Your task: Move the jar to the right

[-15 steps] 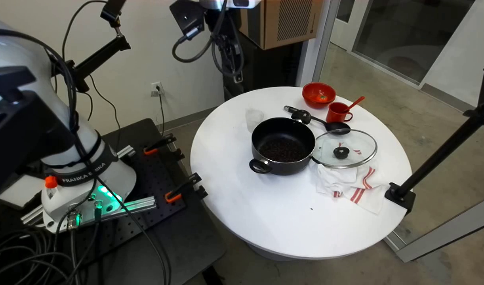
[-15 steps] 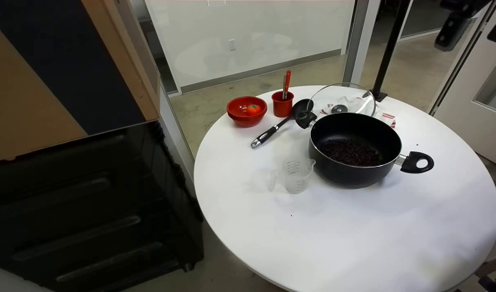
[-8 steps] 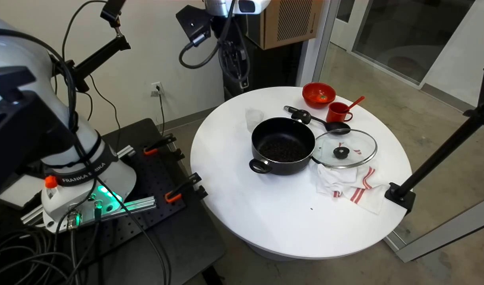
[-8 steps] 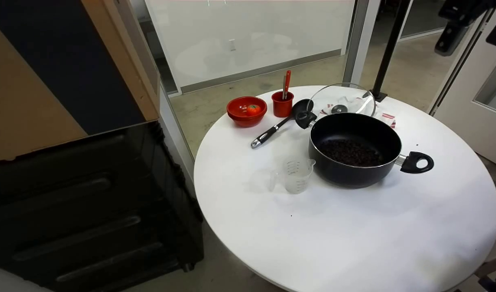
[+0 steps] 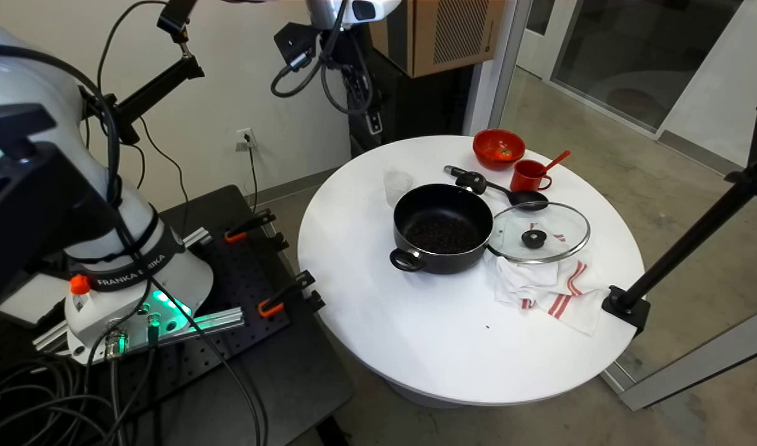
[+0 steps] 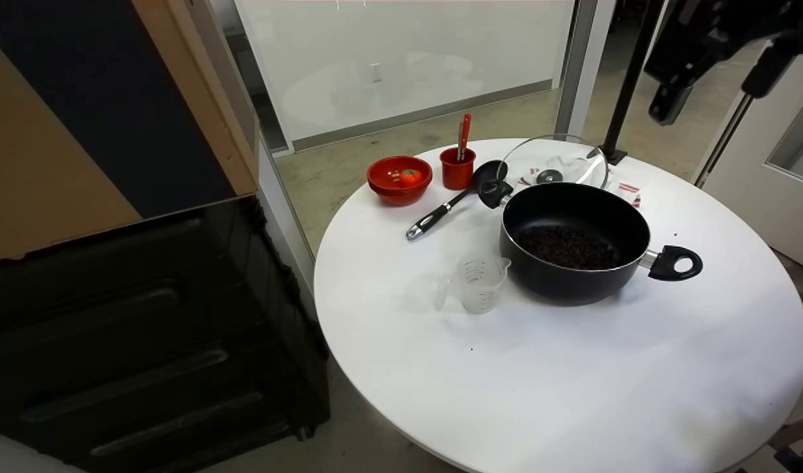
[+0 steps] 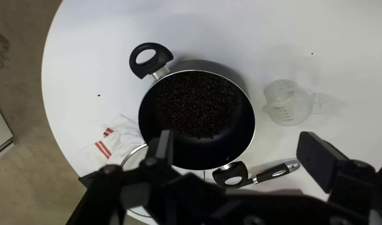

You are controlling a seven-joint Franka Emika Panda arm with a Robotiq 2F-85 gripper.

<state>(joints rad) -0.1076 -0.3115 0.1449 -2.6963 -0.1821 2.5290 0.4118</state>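
"Where are we seeing the jar (image 6: 481, 289)?"

"We are seeing it standing upright on the white worktop (image 6: 572, 381), just beside the black pot (image 6: 566, 287), its handle (image 6: 443, 293) pointing away from the pot."

"And how are we holding the claw (image 7: 236, 148)?"

"We are holding it released, its fingers (image 7: 319, 159) spread wide, up in the air and well apart from the jar."

"What else are we noticing?"

"We are spotting dark bean-like bits (image 7: 197, 103) lying in the pot, and a glass lid (image 5: 533, 239) beside it, overlapping a red-striped cloth (image 5: 555, 300)."
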